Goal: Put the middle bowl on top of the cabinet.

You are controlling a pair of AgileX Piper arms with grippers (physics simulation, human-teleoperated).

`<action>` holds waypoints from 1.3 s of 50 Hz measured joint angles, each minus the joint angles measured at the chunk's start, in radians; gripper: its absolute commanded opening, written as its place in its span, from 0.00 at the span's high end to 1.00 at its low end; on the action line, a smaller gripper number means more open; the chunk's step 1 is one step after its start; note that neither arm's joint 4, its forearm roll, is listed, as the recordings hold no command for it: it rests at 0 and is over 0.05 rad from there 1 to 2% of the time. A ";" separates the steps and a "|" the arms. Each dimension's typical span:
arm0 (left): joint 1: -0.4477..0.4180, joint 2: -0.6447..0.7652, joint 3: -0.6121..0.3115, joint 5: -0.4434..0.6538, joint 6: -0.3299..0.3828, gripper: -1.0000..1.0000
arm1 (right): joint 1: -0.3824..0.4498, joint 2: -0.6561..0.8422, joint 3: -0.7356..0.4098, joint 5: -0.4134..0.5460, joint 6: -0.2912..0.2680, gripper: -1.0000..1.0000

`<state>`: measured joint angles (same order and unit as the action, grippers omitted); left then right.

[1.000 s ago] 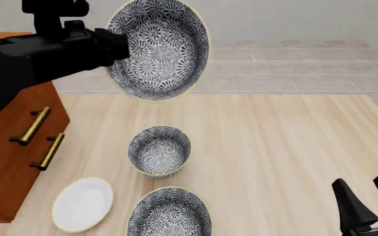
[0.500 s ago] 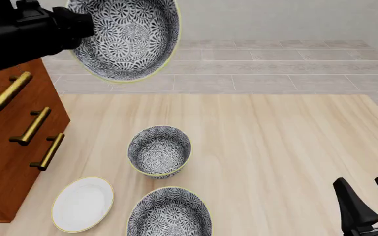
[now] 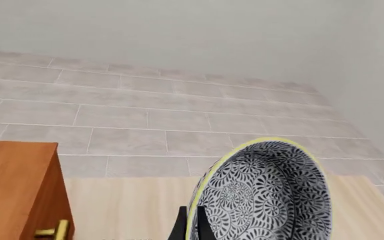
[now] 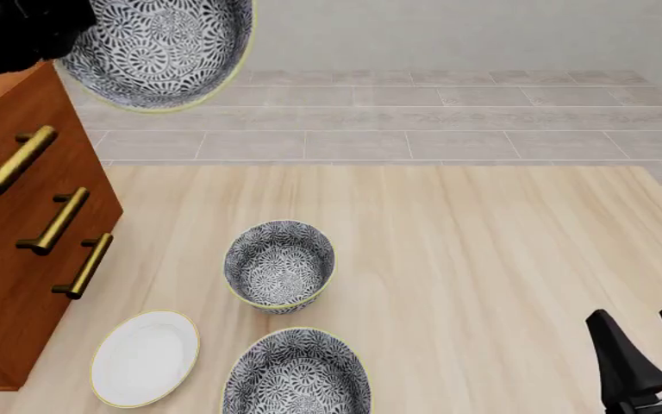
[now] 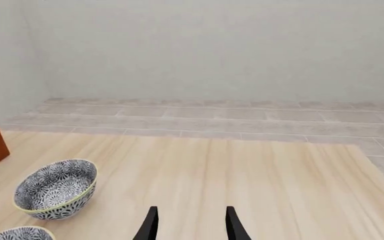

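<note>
Your left gripper has the middle bowl clamped by its rim, fingers closed on either side of the thin yellow edge at the bottom centre of the left wrist view. In the front view the bowl sits at the upper left of the frame, tipped up so its patterned inside faces the camera, held in the air to the right of the cabinet and not touching it, as far as that angle lets you judge. The cabinet fills the left edge of the front view — three brass handles running down its face, its flat top just under the black arm. On the table, the deeper bowl stands at centre, another wide patterned bowl lies at the bottom edge just below it, and the white plate rests at the lower left beside the cabinet's foot. Your right gripper is low at the lower right corner of the front view, fingers spread apart with nothing between them — the right wrist view shows only bare table ahead, with the deeper bowl off to its lower left.
</note>
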<state>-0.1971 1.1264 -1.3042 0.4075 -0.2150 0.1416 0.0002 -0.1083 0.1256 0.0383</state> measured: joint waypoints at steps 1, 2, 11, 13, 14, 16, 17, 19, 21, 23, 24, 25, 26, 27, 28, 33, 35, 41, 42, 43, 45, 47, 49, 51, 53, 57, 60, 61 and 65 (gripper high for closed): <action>0.005 0.000 -0.003 0.004 0.000 1.00 | 0.000 0.000 -0.001 0.000 0.000 0.00; 0.011 -0.001 -0.005 0.008 0.001 1.00 | 0.001 0.000 -0.001 0.001 0.000 0.00; 0.059 -0.002 -0.033 0.054 0.000 1.00 | 0.004 0.000 -0.006 0.003 0.002 0.00; 0.073 -0.003 -0.041 0.068 -0.002 1.00 | 0.005 0.000 -0.008 0.004 0.002 0.00; 0.080 -0.003 -0.045 0.074 -0.003 1.00 | 0.005 0.000 -0.009 0.004 0.002 0.00; 0.093 -0.003 -0.055 0.088 -0.005 1.00 | 0.006 0.000 -0.012 0.006 0.003 0.00; 0.099 -0.002 -0.061 0.094 -0.005 1.00 | 0.006 0.000 -0.013 0.007 0.003 0.00; 0.108 0.000 -0.071 0.109 -0.008 1.00 | 0.006 0.000 -0.017 0.009 0.003 0.00; 0.117 0.003 -0.082 0.123 -0.011 1.00 | 0.007 0.000 -0.021 0.012 0.004 0.00; 0.126 0.006 -0.092 0.138 -0.013 1.00 | 0.006 0.000 -0.025 0.014 0.004 0.00; 0.131 0.008 -0.097 0.145 -0.013 1.00 | 0.006 0.000 -0.027 0.015 0.004 0.00; 0.135 0.009 -0.102 0.152 -0.014 1.00 | 0.005 0.000 -0.028 0.016 0.004 0.00; 0.139 0.011 -0.108 0.159 -0.014 1.00 | 0.005 0.000 -0.030 0.016 0.005 0.00; 0.143 0.012 -0.112 0.165 -0.015 1.00 | 0.004 0.000 -0.031 0.017 0.005 0.00; 0.146 0.013 -0.117 0.171 -0.016 1.00 | 0.004 0.000 -0.032 0.017 0.005 0.00; 0.160 0.020 -0.139 0.202 -0.025 1.00 | 0.003 0.000 -0.035 0.017 0.007 0.00; 0.166 0.022 -0.147 0.213 -0.030 1.00 | 0.002 0.000 -0.036 0.016 0.008 0.00; 0.185 0.030 -0.165 0.241 -0.048 1.00 | 0.002 0.000 -0.040 0.016 0.010 0.00; 0.187 0.032 -0.169 0.246 -0.052 1.00 | 0.001 0.000 -0.040 0.015 0.011 0.00; 0.190 0.033 -0.172 0.251 -0.055 1.00 | 0.001 0.000 -0.041 0.015 0.011 0.00; 0.194 0.035 -0.178 0.260 -0.062 1.00 | 0.000 0.000 -0.042 0.015 0.012 0.00; 0.198 0.038 -0.185 0.268 -0.069 1.00 | 0.000 0.000 -0.043 0.015 0.013 0.00; 0.203 0.039 -0.191 0.276 -0.075 1.00 | 0.000 0.000 -0.043 0.015 0.013 0.00; 0.208 0.040 -0.197 0.284 -0.081 1.00 | 0.001 0.000 -0.044 0.015 0.014 0.00; 0.214 0.042 -0.203 0.290 -0.089 1.00 | 0.001 0.000 -0.045 0.015 0.015 0.00; 0.229 0.046 -0.213 0.301 -0.103 1.00 | 0.002 0.000 -0.046 0.015 0.016 0.00; 0.241 0.047 -0.218 0.307 -0.115 1.00 | 0.002 0.000 -0.046 0.015 0.017 0.00; 0.246 0.048 -0.219 0.308 -0.119 1.00 | 0.002 0.000 -0.047 0.015 0.018 0.00; 0.262 0.051 -0.224 0.312 -0.133 1.00 | 0.003 0.000 -0.047 0.015 0.019 0.00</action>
<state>0.0653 1.1778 -1.5277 0.7192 -0.3482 0.1445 0.0001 -0.1556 0.1406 0.0571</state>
